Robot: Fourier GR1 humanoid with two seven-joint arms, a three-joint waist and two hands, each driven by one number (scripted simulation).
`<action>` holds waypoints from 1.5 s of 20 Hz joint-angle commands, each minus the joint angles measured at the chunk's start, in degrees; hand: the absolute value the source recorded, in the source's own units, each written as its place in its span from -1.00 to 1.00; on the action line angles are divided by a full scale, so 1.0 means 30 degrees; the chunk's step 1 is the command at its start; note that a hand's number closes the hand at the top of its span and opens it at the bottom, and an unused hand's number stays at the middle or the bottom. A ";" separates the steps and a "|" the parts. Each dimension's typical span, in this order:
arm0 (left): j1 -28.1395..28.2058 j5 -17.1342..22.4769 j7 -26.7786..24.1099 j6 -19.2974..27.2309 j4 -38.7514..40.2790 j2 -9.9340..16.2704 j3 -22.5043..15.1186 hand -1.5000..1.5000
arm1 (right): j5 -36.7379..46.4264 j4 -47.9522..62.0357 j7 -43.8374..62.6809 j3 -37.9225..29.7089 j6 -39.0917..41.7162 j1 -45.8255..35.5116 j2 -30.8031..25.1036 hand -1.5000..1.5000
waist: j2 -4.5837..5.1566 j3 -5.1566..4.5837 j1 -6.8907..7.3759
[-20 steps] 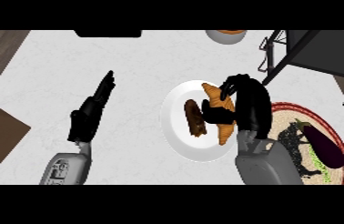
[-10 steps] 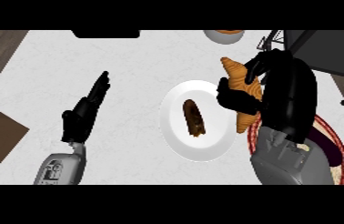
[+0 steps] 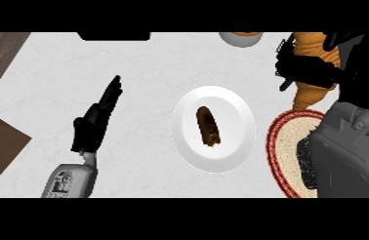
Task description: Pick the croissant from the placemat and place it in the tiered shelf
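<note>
The croissant (image 3: 311, 68) is up off the counter at the far right, gripped in the robot's right hand (image 3: 306, 70), whose black fingers curl around its middle. Its golden ends stick out above and below the hand, the lower tip pointing down toward the placemat (image 3: 282, 136). That placemat is round, with a red rim and a pale woven centre, and the grey right forearm covers much of it.

Just beside the placemat sits a white plate (image 3: 234, 112) with a dark brown pastry (image 3: 208, 126) lying lengthwise on it.

Well apart on the left of the pale counter (image 3: 144, 63), the left hand (image 3: 95, 122) rests with its fingers straight, holding nothing.

At the top edge, a small bowl (image 3: 241, 38) is partly in view.
</note>
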 commanded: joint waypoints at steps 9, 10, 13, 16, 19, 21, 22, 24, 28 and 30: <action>0.1029 -0.0043 -0.0313 -0.0347 -0.0925 0.0230 -0.0172 0.00 | -0.0775 0.2810 -0.0824 -0.4280 0.1303 -0.3864 -0.3117 1.00 | 0.0004 0.0010 0.0105; -0.1108 -0.0268 -0.0208 0.0261 0.1177 0.0063 0.0408 0.00 | -0.0517 0.3620 -0.1347 -0.4228 0.0756 -0.3596 -0.3404 1.00 | 0.0052 0.0007 -0.0002; -0.0519 0.1024 0.0755 -0.1103 -0.0547 0.0897 0.0988 0.00 | -0.0085 0.4329 -0.1240 -0.4312 0.0274 -0.4084 -0.3723 1.00 | 0.0031 0.0008 0.0081; 0.0491 -0.0087 0.0008 -0.0211 -0.0910 -0.0049 -0.0219 0.00 | -0.0476 0.5798 -0.2257 -0.4672 -0.0333 -0.4606 -0.4332 1.00 | 0.0036 0.0009 0.0133; -0.0018 0.0323 -0.0045 -0.0471 -0.0300 0.0377 0.0454 0.00 | -0.0748 0.6912 -0.4507 -0.5115 -0.1132 -0.3475 -0.5665 1.00 | 0.0048 0.0015 0.0106; -0.0611 -0.0655 0.0908 0.0630 -0.0246 -0.0773 -0.0561 0.00 | -0.0121 0.7880 -0.4374 -0.4694 -0.1355 -0.4293 -0.5750 1.00 | 0.0054 0.0013 0.0106; 0.0682 0.0193 -0.0038 -0.0479 -0.0754 0.0013 -0.0084 0.00 | 0.0450 0.9829 -0.4493 -0.4514 -0.2514 -0.5046 -0.5564 1.00 | 0.0081 0.0008 0.0304; 0.0127 0.0313 0.0265 -0.0551 -0.0345 0.0197 0.0259 0.00 | -0.0152 1.0153 -0.5200 -0.4916 -0.2807 -0.5303 -0.5938 1.00 | 0.0064 0.0009 0.0193; 0.0005 0.0223 -0.0366 -0.0588 0.0132 0.0335 0.0375 0.00 | 0.0789 1.2816 -0.6051 -0.5168 -0.4859 -0.5040 -0.6593 1.00 | 0.0109 0.0009 0.0239; 0.0399 0.0206 -0.0271 -0.0632 -0.0180 0.0295 0.0234 0.00 | 0.0989 1.3753 -0.7520 -0.4582 -0.5439 -0.4981 -0.6910 1.00 | 0.0123 0.0011 0.0310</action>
